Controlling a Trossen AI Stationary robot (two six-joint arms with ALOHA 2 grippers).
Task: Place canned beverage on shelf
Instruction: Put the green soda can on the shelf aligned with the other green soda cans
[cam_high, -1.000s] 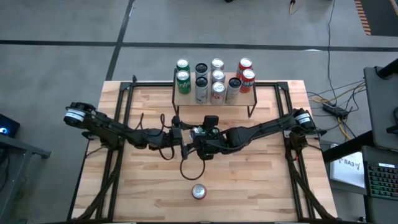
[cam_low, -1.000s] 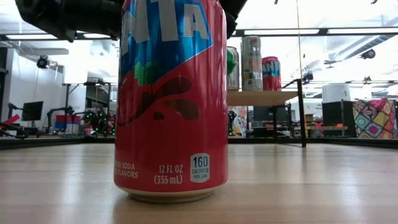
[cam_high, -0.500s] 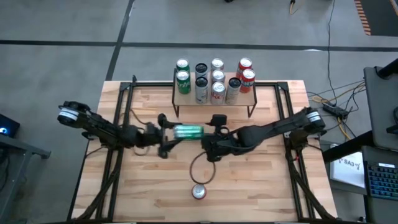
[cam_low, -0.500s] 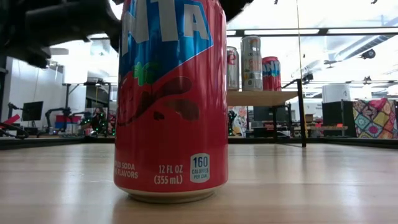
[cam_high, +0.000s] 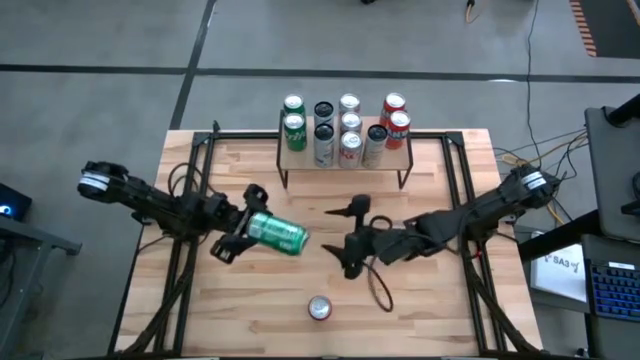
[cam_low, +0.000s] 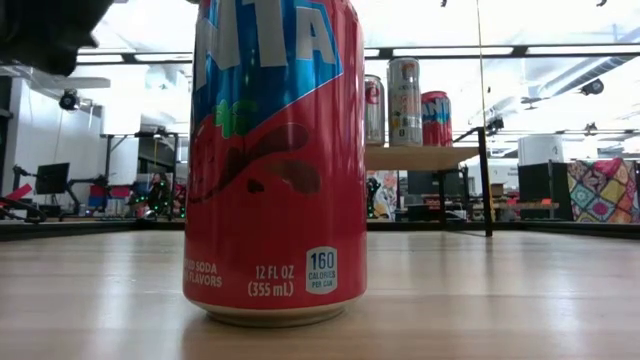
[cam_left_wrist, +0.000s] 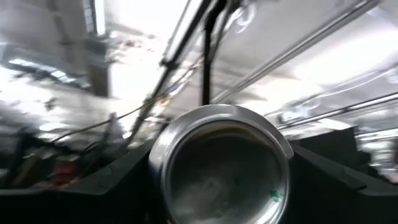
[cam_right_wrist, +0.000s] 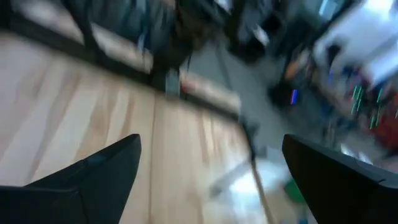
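Overhead, the butcher-block table (cam_high: 420, 310) stands on grey floor (cam_high: 100, 40).

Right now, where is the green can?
In the high view, the green can lies sideways in the left gripper, left of table centre, before the shelf.

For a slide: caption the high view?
Left gripper holds green can sideways; open right gripper beside it.

From overhead we look straight down on the whole tabletop (cam_high: 420, 300). Low down, we face level across it, very near a red can (cam_low: 275, 160), with the shelf (cam_low: 425, 157) behind; both views share these. Wrist cameras look past each tool.
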